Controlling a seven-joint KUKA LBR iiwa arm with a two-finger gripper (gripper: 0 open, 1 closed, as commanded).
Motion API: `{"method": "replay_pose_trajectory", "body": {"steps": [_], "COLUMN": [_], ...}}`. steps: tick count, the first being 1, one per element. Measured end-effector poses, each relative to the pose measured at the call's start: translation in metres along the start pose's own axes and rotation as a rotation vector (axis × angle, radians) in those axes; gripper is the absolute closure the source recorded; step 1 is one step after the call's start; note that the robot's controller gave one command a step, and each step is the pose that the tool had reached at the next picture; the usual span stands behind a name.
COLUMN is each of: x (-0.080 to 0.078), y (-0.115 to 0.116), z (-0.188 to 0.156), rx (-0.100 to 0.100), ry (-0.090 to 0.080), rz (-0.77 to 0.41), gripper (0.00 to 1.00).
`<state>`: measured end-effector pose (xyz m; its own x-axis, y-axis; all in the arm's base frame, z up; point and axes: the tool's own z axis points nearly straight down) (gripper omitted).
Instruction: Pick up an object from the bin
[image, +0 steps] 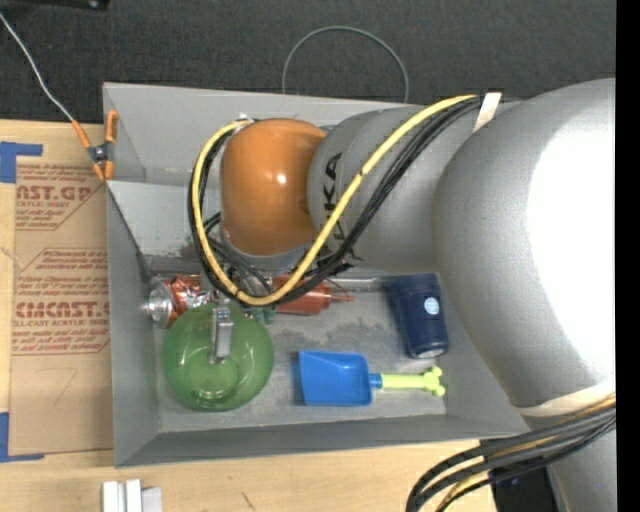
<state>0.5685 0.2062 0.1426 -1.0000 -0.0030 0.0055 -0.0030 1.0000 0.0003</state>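
In the bin (135, 400), counted from its middle, the round bowl (200, 378) lies at 8 o'clock, with the gripper (222, 338) over it. A small capped thing (172, 298) lies at 9 o'clock, close to the bowl. The toy shovel (335, 380) lies at 6 o'clock, just beside the bowl, its handle pointing to 3 o'clock. The can (418, 315) lies at 4 o'clock, near the handle's end.

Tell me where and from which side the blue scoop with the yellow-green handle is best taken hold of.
Probably at the yellow-green handle, close to where it joins the blue scoop, coming straight down from above and closing across its narrow width. The scoop lies flat with the handle pointing to the view's right, and its blade looks broad.
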Motion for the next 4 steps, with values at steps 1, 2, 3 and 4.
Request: {"method": "replay_pose_trajectory", "body": {"steps": [1, 2, 3, 4], "x": [-0.002, -0.012, -0.011, -0.012], "y": [-0.001, -0.025, -0.030, -0.025], "z": [-0.005, 0.070, 0.073, 0.070], "rx": [-0.002, -0.005, -0.004, -0.006], "ry": [-0.006, -0.010, -0.007, -0.012], "rz": [0.003, 0.001, 0.039, 0.002], "gripper": [0.00, 0.00, 0.00, 0.00]}}
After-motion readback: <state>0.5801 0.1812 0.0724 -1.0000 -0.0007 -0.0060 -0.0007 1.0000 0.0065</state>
